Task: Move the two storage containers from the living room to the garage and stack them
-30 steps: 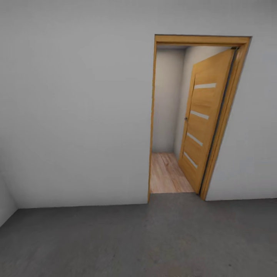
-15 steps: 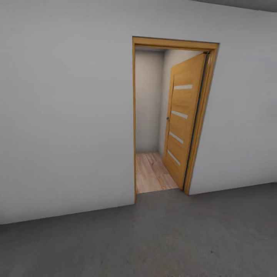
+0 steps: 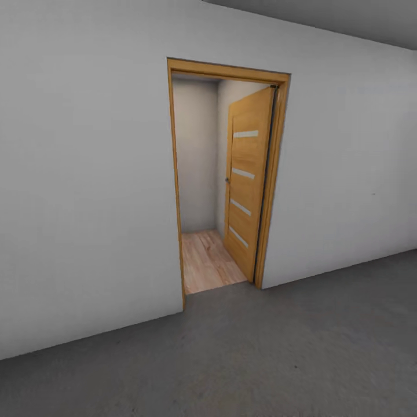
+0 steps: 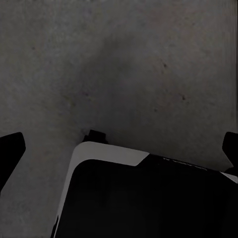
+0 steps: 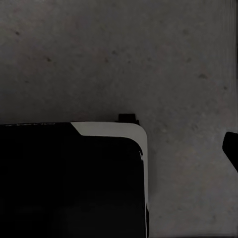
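My left fingers (image 4: 10,151) show as 2 dark tips at opposite edges of the left wrist view, spread wide with nothing between them, pointing down at the floor (image 4: 124,64), which is dark grey, rough, speckled concrete. Of my right fingers (image 5: 231,148) I see 1 dark tip at the frame's edge, so I cannot tell their spread; they also hang over the concrete. Below each wrist sits my base (image 4: 144,198), black with a white rounded rim. Ahead stands a plain light-grey wall (image 3: 87,191) with a wood-framed doorway (image 3: 174,174); its slatted wooden door (image 3: 249,174) stands open onto light plank flooring (image 3: 205,260).
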Motion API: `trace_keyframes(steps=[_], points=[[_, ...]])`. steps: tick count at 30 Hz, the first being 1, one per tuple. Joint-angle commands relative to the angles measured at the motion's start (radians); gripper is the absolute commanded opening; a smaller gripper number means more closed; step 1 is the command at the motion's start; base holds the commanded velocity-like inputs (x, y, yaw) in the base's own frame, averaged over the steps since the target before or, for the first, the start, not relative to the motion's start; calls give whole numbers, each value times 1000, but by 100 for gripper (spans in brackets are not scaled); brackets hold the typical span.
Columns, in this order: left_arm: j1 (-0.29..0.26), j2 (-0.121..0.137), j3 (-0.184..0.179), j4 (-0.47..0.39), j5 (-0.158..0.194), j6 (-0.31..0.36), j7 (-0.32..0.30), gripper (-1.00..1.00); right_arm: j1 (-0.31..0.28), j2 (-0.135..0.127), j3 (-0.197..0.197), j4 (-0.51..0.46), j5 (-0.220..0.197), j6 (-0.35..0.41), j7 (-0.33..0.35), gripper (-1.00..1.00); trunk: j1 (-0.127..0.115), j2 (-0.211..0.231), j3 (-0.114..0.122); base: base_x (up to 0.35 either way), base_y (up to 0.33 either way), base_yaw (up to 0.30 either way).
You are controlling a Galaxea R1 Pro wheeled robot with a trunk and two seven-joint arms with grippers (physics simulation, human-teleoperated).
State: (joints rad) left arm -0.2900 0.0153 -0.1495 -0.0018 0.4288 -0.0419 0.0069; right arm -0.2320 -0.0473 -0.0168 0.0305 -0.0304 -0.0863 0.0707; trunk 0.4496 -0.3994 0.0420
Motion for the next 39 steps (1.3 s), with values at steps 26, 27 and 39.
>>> trace_keyframes(steps=[26,27,39], points=[[0,0,-12,0,1,8,-1,100,-1,0,0,2,0,-7,-10,100,0,-1,2,104,0,-29],[0,0,-12,0,0,9,-1,100,-1,0,0,2,0,-7,-10,100,0,-1,2,317,0,0],[0,-1,-13,0,-7,10,-1,100,-1,0,1,2,7,-21,-11,100,0,-1,2,318,-48,0]])
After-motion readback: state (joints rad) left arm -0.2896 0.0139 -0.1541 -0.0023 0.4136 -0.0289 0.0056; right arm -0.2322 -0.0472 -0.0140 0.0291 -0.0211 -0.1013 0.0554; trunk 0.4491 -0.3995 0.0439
